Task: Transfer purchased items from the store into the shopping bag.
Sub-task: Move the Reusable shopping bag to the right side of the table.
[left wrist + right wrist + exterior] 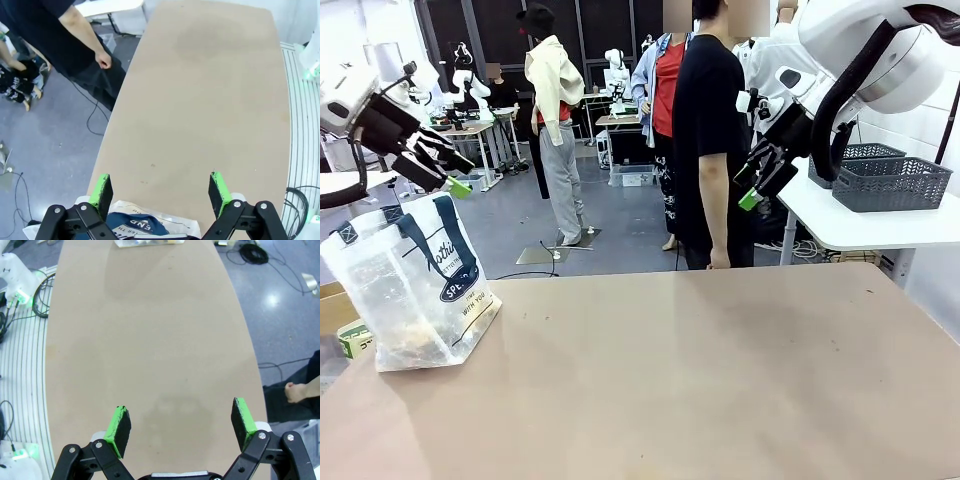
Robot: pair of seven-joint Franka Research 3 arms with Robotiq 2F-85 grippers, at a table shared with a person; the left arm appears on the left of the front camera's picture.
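Note:
The shopping bag, translucent with navy handles and an oval logo, stands on the table's left end. Something tan-brown lies in its bottom. My left gripper hangs open above the bag, holding nothing; in the left wrist view its green pads frame the bag's top. My right gripper is raised and open over the table's far right, also holding nothing. In the right wrist view it looks down the bare tabletop toward the bag. The store, a dark grey basket, sits on a white side table at right.
A person in black stands at the table's far edge, one hand hanging by the side. The brown tabletop is bare right of the bag. A small green-and-white box lies left of the bag. A second basket sits behind the first.

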